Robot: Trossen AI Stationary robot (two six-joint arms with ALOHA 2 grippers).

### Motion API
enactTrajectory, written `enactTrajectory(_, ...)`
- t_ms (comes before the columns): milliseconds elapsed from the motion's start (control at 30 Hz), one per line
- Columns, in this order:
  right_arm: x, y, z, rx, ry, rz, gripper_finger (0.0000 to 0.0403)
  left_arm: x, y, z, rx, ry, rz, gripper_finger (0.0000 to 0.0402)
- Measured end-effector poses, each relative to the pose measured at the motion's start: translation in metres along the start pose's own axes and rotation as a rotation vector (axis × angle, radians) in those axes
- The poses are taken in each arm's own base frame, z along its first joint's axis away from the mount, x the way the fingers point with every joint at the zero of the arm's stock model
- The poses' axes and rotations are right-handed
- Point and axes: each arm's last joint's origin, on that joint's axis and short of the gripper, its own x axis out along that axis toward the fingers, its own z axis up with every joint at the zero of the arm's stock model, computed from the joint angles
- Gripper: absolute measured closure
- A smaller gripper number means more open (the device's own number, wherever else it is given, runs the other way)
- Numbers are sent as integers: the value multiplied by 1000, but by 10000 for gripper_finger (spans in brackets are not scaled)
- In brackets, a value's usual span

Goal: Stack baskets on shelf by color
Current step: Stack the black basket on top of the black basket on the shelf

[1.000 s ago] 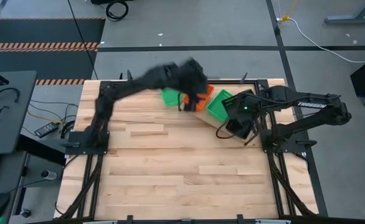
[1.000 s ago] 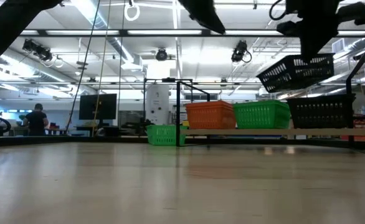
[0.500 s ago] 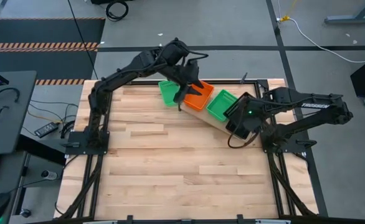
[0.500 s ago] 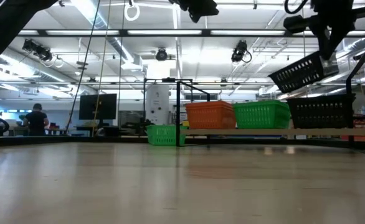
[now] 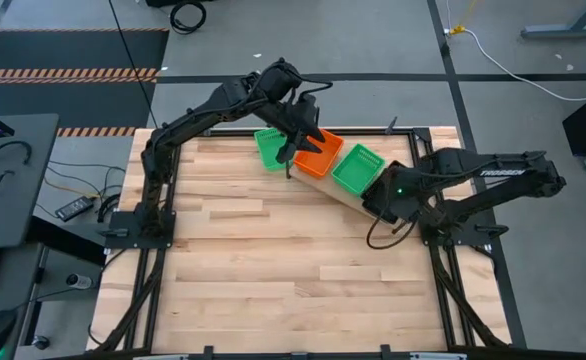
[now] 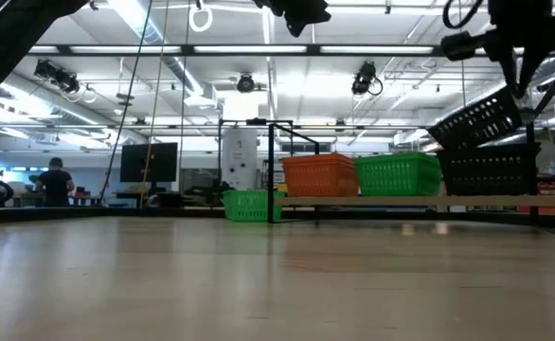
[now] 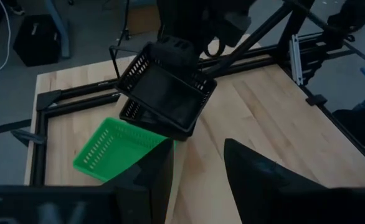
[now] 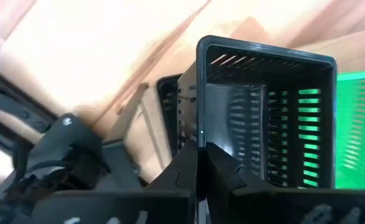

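Right gripper point(image 8: 201, 163) jaws pinch 1 wall of a tilted black basket point(image 6: 481, 119), held just above the black basket point(image 6: 489, 170) on the shelf point(image 6: 401, 200). Judged light, stiff, slotted; rim grip suits. Left gripper point(image 5: 291, 160), jaws apart, empty, above the orange basket point(image 5: 320, 157).

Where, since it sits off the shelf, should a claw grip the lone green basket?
Pinch the outer rim wall of the lone green basket from straight above: it sits upright and open-topped, and the orange basket crowds its other side.
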Motion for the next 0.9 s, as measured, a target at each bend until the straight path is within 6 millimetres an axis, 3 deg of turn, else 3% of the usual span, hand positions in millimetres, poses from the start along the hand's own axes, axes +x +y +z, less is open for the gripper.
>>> enactTrajectory(200, 13, 6, 0, -14, 41, 31, 386, 0, 0, -1, -8, 7, 3, 253)
enactTrajectory(467, 14, 4, 3, 96, -4, 23, 362, 0, 0, -1, -10, 7, 4, 253)
enactTrajectory(900, 14, 1, 6, 92, -20, -11, 329, 1, 1, -1, -30, 8, 5, 253)
